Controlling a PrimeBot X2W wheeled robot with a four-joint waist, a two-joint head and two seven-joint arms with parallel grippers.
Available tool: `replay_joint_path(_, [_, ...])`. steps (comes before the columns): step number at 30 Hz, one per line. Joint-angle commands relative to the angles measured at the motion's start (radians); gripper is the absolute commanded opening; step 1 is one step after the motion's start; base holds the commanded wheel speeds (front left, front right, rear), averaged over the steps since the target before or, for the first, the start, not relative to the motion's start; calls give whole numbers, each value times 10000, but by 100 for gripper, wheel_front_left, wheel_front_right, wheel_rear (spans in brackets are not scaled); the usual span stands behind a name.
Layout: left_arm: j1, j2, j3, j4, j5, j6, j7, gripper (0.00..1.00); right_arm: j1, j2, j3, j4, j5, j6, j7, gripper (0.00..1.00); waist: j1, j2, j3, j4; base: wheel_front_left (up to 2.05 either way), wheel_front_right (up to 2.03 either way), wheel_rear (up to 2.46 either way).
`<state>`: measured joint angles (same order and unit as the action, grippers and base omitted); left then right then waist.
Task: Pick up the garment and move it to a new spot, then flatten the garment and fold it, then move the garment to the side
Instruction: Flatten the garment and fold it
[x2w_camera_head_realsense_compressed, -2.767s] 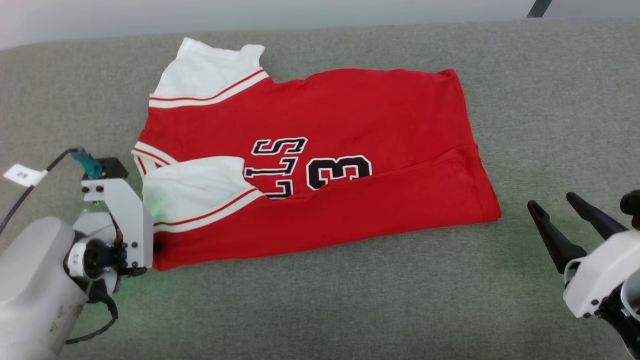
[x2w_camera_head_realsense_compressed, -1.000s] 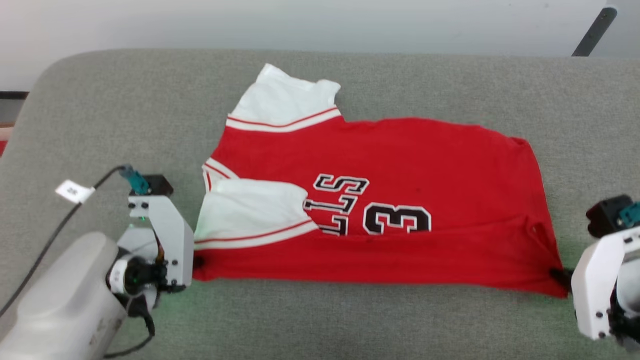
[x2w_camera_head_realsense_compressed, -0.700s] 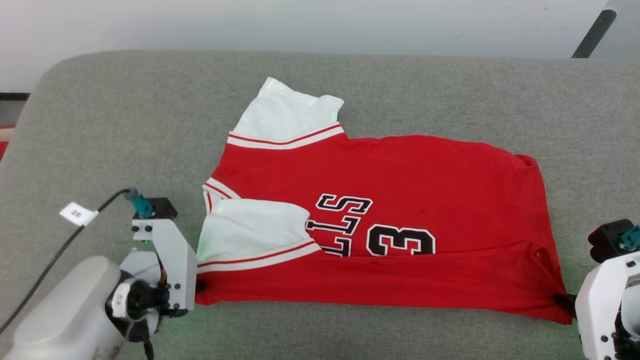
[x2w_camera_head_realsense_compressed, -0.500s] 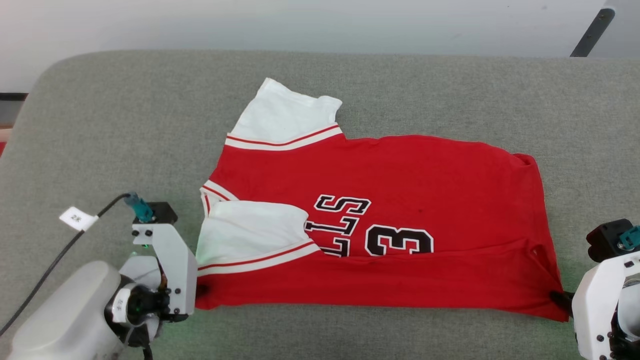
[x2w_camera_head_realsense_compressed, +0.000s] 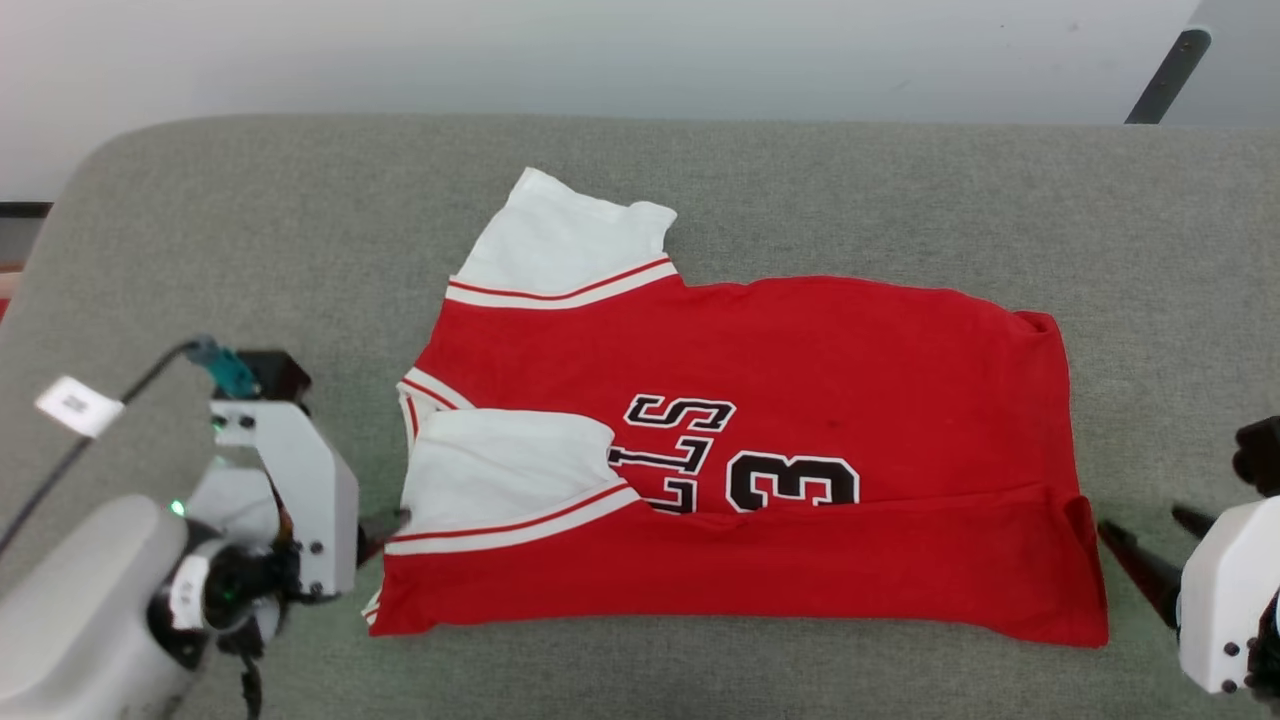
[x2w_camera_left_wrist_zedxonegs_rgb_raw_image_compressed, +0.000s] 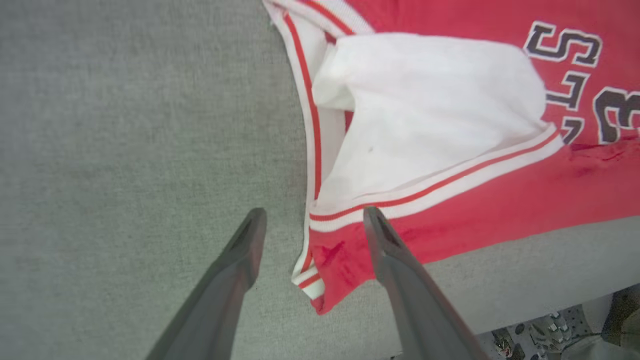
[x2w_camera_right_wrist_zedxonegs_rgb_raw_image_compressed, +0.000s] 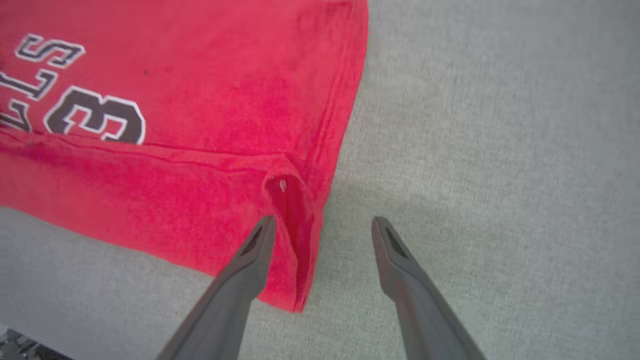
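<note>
The garment, a red T-shirt with white sleeves and black lettering, lies flat on the grey surface. It is folded lengthwise, with its near strip turned over the front. My left gripper is at its near left corner. In the left wrist view the left gripper is open, its fingers straddling the striped collar corner of the garment. My right gripper is open beside the near right corner. In the right wrist view the right gripper has one finger over the hem of the garment and the other over bare surface.
The grey padded table runs wide to both sides, with a rounded far left corner and a pale wall behind. A dark pole leans at the top right. The table's near edge lies close in front of the shirt's near fold.
Both grippers, earlier shut on the garment's near corners, have opened and let go. The near edge has settled flat. The left gripper has drawn back to the left.
</note>
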<state>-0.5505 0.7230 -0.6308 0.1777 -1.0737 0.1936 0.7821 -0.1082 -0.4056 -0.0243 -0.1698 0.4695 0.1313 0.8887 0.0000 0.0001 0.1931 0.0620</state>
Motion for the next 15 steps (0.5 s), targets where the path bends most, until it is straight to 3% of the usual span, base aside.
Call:
replay_joint_path(1, [-95,49,62,-105,59,30,-58,100,90,49,-51,-111,-112,-11,-186,100,0,-1,0,-17,0,0,0])
replay_joint_path(7, [-595,329,521,-809,437,-102,-825,100,-219,380,-187,-834,-717,-11,-2486,100,0,-1,35,-235,0,0,0])
replay_joint_path(15, [-1702,258,842,-478,1511,-827,-2691,100,-728,628,260,-1076,-2028,-11,-6551,100,0,-1,182,-771,0,0,0])
